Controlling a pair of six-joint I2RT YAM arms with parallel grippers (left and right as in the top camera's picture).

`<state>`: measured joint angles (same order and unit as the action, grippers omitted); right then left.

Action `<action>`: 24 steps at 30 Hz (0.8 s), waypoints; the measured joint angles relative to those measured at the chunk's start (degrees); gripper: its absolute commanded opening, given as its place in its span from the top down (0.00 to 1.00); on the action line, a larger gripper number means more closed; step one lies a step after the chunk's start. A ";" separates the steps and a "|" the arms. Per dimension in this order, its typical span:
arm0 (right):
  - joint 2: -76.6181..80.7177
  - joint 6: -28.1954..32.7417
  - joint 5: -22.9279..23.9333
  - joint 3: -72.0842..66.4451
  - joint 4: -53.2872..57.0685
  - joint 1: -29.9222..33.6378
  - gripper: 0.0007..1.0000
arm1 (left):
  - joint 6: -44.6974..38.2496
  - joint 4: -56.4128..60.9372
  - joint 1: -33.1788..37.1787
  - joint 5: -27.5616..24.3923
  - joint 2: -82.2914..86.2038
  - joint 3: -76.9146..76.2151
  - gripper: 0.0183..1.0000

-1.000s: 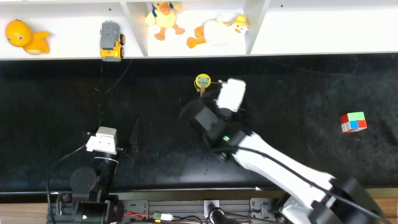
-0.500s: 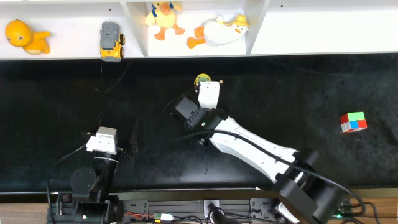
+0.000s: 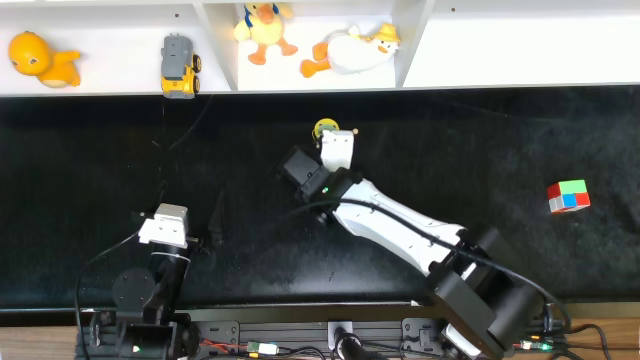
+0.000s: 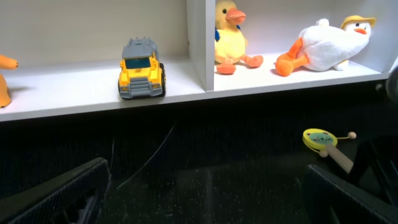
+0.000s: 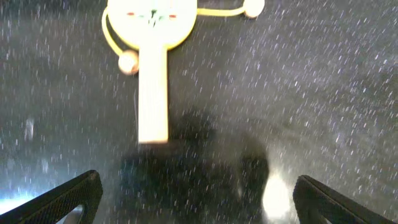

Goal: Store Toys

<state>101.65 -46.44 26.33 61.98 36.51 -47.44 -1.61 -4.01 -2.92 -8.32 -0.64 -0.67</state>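
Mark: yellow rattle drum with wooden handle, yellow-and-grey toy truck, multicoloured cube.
yellow rattle drum [image 5: 153, 93], right wrist view, on its wooden handle.
yellow-and-grey toy truck [image 4: 142, 78], left wrist view, on its hood.
multicoloured cube [image 3: 568, 196], top view, its middle.

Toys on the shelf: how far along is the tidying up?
Done: the orange duck, yellow truck, yellow duck and white duck sit on the shelf. In hand: the right gripper hovers open near the rattle drum, not gripping it. Left: that rattle and the coloured cube on the table.
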 measured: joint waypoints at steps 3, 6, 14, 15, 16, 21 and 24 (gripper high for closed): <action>0.04 1.86 -0.04 0.02 -3.48 1.05 0.01 | 0.00 0.00 0.00 0.00 0.00 0.00 0.00; 0.37 5.01 -0.66 0.13 -7.93 1.68 0.00 | 0.00 0.00 0.00 0.00 0.00 0.00 0.00; 3.37 9.51 -4.11 0.76 -10.40 2.80 0.00 | 0.00 0.00 0.00 0.00 0.00 0.00 0.00; 3.67 9.64 -4.31 0.76 -10.40 2.84 0.00 | 0.00 0.00 0.00 0.00 0.00 0.00 0.00; 3.93 9.81 -4.55 0.76 -10.40 2.86 0.00 | 0.00 0.02 0.00 0.00 0.00 0.00 0.00; 4.39 10.40 -5.14 0.76 -10.38 3.23 0.01 | 0.00 0.00 0.00 0.00 0.00 0.00 0.00; 4.39 10.47 -5.18 0.76 -10.45 3.58 0.00 | 0.00 0.00 0.00 0.00 0.00 0.00 0.00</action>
<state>106.04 -35.97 21.15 62.74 26.06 -43.86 -1.61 -4.01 -2.92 -8.32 -0.64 -0.67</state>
